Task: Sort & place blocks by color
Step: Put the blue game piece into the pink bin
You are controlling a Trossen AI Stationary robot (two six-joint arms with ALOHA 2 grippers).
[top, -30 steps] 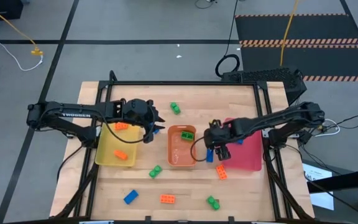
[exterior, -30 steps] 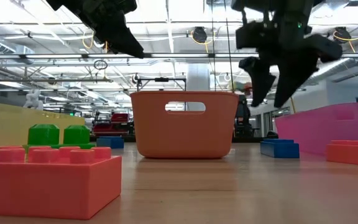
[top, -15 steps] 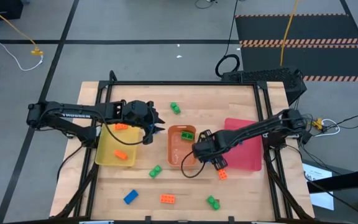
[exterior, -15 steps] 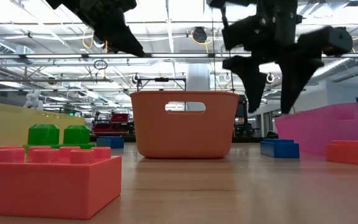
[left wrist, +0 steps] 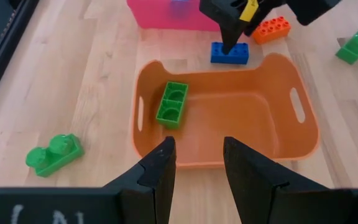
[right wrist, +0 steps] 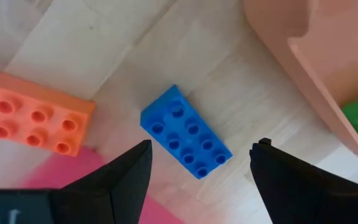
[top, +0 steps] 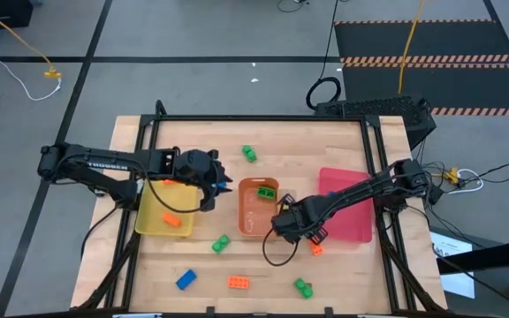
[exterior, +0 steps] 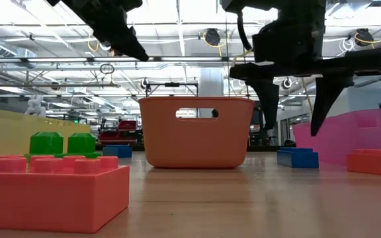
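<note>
The left arm (top: pixel 104 163) waits above the inner edge of the yellow tray (top: pixel 148 228), its jaws part open with nothing between them. The work is further right: the right arm (top: pixel 360 187) hangs low over the gap between the orange tray (top: pixel 242 214) and the pink tray (top: pixel 352 225), its jaws part open and empty, one on either side of a blue block (right wrist: pixel 185 132) lying flat on the wooden surface (top: pixel 325 141). That block sits askew to the jaws, so the wrist would do well to turn until they face its two long sides, then drop straight down and close across the narrow width. An orange block (right wrist: pixel 33 121) lies just beside it and the orange tray's wall is near, so the descent should stay centred. Counted left to right, there are three trays. Orange blocks number four: two in the yellow tray (top: pixel 170 221), one (top: pixel 238 283) near the front edge, and the one by the right arm. Green blocks number four: three loose (top: pixel 221 243) on the surface and one (top: pixel 266 192) in the orange tray. Blue blocks number four: one (top: pixel 185 279) near the front, the one under the right jaws, one on the surface beneath the left gripper, and one in the pink tray.
</note>
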